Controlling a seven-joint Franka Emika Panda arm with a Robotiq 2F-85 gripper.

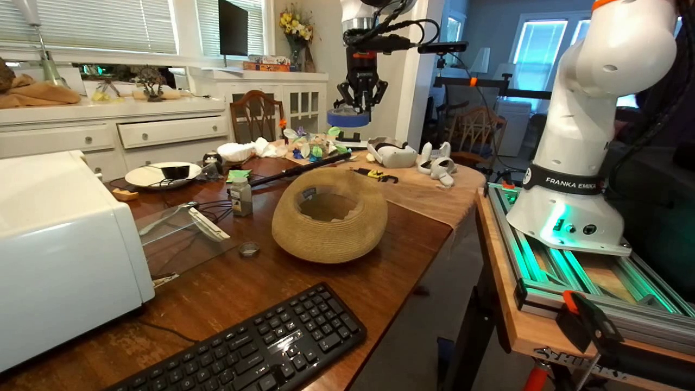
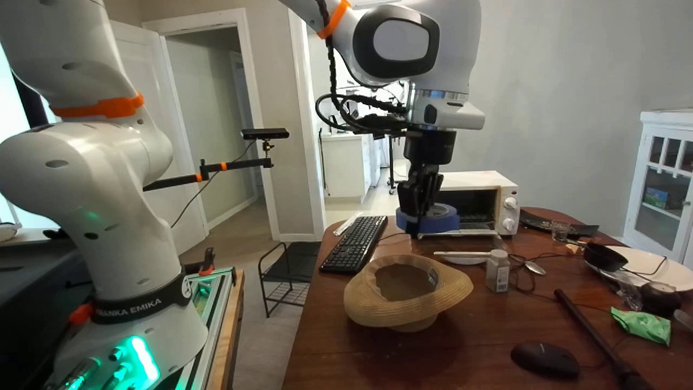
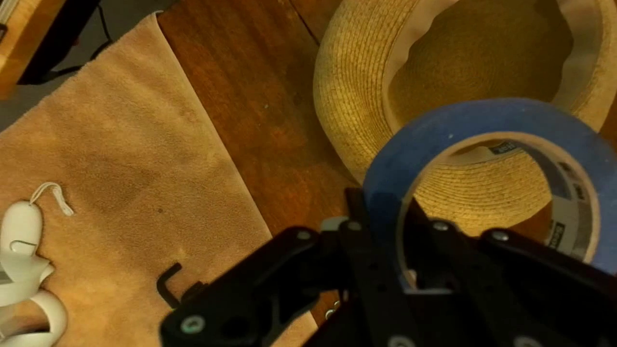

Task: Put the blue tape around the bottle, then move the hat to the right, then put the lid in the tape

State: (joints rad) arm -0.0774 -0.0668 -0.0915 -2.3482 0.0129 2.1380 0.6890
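Above the table (image 2: 335,346), the gripper (image 3: 388,209) pinches blue tape (image 3: 511,115), overlapping the hat (image 3: 477,67) only in the wrist view.

Lettering comprises "FRANKA EMIKA" on the black base band (image 1: 567,183) of the robot arm (image 1: 586,117) and "HUSKY" on the workbench (image 1: 506,296), with print on the bottle (image 2: 497,271) and inside the blue tape (image 3: 501,115) illegible.

Hat (image 1: 331,241) on table (image 1: 217,290) | bottle (image 1: 241,198) between hat and plate (image 1: 145,175) | tape (image 1: 347,119) in pincer (image 3: 384,202), above table

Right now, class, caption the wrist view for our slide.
The gripper holds one side of the blue tape; the upturned hat lies below.
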